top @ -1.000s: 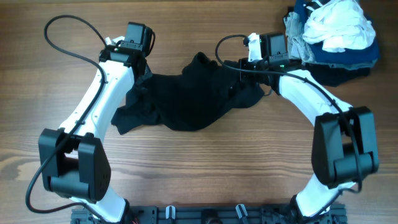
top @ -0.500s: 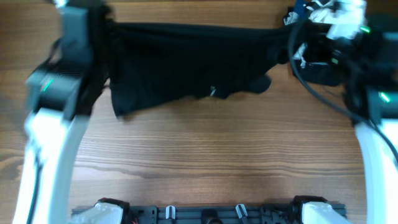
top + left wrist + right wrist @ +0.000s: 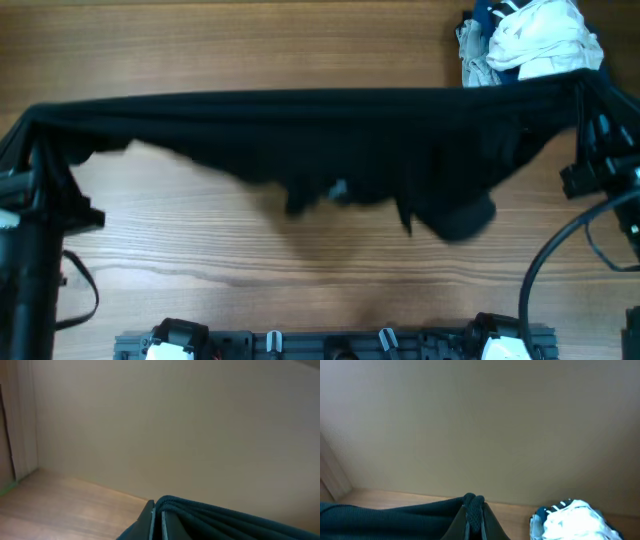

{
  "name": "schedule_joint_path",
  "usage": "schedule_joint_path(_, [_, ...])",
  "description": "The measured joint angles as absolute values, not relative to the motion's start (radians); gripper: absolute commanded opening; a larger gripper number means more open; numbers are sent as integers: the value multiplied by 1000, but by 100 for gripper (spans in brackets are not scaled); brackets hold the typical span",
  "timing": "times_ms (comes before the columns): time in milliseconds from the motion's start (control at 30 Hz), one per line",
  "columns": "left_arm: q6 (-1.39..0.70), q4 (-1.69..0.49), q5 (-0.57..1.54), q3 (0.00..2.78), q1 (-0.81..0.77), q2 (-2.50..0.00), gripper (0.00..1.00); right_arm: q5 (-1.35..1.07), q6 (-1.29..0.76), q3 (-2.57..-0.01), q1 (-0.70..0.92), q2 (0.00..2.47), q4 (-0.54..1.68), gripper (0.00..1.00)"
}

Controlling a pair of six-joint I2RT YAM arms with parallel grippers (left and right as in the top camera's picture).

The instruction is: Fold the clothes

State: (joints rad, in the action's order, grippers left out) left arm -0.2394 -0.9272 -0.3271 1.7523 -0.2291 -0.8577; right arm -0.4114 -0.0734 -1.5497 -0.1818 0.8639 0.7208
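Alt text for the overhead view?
A black T-shirt hangs stretched wide above the wooden table, its ends pinched by the left gripper and right gripper. A heap of white and blue garments sits at top right.

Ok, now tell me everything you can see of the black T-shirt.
The T-shirt is black, soft cloth, pulled out wide between both grippers and held up above the table. Its top edge runs nearly straight. The rest hangs in loose folds, with a small white mark near the lower edge. The left gripper and right gripper are each shut on a bunched end.
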Motion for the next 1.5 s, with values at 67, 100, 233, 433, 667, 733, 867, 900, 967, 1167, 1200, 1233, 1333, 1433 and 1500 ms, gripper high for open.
schedule_joint_path(67, [-232,-935,-331,1753,-229,-861,4,-414,-73,-1550,-182,871,733,4])
schedule_joint_path(100, [-229,-942,-337,1753,-229,-872,4,-417,-70,-1550,-182,880,738,4])
schedule_joint_path(233, [-221,-950,-374,1753,-229,-955,4,-450,-54,-1550,-183,947,741,4])
schedule_joint_path(433, [-197,-934,-427,1753,-217,-1182,4,-509,-31,-1550,-186,1161,703,4])
schedule_joint_path(667, [-166,-696,-424,1753,-130,-1511,4,-535,-28,-1546,-121,1481,456,4])
schedule_joint_path(733, [-142,-563,-413,1750,-104,-1602,4,-535,-40,-1547,-102,1556,353,4])
schedule_joint_path(867, [-88,-334,-386,1742,-84,-1696,4,-528,-59,-1620,-94,1643,293,4])
schedule_joint_path(900, [-72,-289,-374,1742,-84,-1702,4,-520,-58,-1648,-94,1655,290,4])
schedule_joint_path(967, [-51,-216,-359,1741,-84,-1701,4,-504,-54,-1710,-94,1666,285,4])
schedule_joint_path(1167, [-25,-159,-321,1743,-76,-1683,4,-462,-15,-1807,-94,1652,246,4])
schedule_joint_path(1200, [-23,-173,-307,1744,-70,-1683,4,-460,-8,-1808,-94,1652,249,4])
schedule_joint_path(1233, [-20,-193,-298,1744,-63,-1683,4,-459,-4,-1808,-94,1652,258,4])
schedule_joint_path(1333, [-18,-314,-268,1748,-40,-1683,4,-459,16,-1809,-92,1667,339,4])
schedule_joint_path(1433, [-14,-511,-251,1752,-22,-1682,4,-461,26,-1809,-88,1693,452,4])
schedule_joint_path(1500, [-12,-620,-234,1752,-12,-1683,4,-465,29,-1809,-87,1719,537,4])
